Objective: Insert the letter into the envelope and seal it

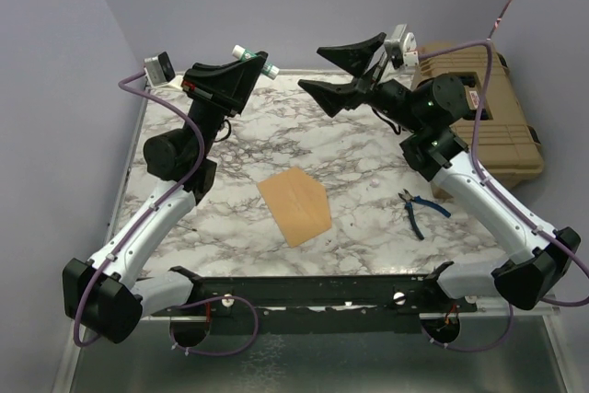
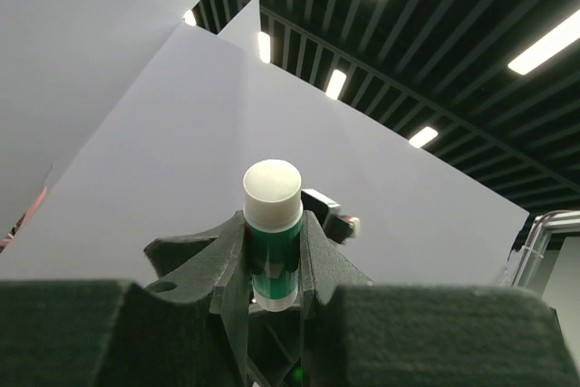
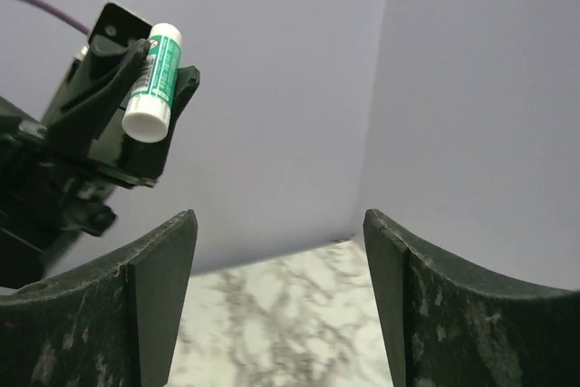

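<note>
The orange-brown envelope lies flat on the marble table, near the middle and towards the front, with its pointed side to the right. The pale letter is not in view. My left gripper is raised at the back left, shut on a green glue stick with a white cap. The left wrist view shows the stick clamped upright between the fingers. My right gripper is raised at the back centre, open and empty, facing the left one. The right wrist view shows the glue stick ahead at upper left.
Blue-handled pliers lie on the table at the right. A tan hard case stands on the table's back right. Lilac walls close in the back and both sides.
</note>
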Robot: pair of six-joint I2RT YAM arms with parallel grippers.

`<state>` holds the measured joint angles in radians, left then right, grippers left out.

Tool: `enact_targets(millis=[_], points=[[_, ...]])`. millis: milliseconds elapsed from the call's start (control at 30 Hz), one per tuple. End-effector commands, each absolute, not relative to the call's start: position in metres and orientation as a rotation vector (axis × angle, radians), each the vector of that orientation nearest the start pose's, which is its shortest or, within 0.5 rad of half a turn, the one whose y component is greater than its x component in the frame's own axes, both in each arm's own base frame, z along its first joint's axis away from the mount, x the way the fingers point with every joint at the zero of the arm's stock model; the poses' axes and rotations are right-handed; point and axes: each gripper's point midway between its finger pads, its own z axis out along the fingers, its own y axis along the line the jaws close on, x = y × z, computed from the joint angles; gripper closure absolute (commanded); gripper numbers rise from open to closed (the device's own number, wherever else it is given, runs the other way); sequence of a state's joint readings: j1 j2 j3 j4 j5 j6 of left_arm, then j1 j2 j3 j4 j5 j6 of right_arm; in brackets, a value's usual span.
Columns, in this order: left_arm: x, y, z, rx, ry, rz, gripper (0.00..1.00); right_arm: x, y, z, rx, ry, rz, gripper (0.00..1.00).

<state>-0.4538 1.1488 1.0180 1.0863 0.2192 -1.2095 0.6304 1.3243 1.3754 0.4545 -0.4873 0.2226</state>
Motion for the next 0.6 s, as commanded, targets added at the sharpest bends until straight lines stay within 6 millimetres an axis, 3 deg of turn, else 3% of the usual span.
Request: enact_targets(millis=[0, 400, 567], points=[[0.251, -0.205, 0.561, -0.07, 0.756, -1.676, 1.0, 0.276, 0.317, 0.525, -0.895, 0.774, 0.672, 0.25], [0.252, -0.209, 0.554, -0.061, 0.785, -1.671, 1.0, 0.247, 0.35, 0.549, -0.957, 0.514, 0.489, 0.4], [0.25, -0.208, 0.555, -0.057, 0.786, -1.671, 1.0, 0.247, 0.366, 0.545, -0.995, 0.497, 0.448, 0.47]])
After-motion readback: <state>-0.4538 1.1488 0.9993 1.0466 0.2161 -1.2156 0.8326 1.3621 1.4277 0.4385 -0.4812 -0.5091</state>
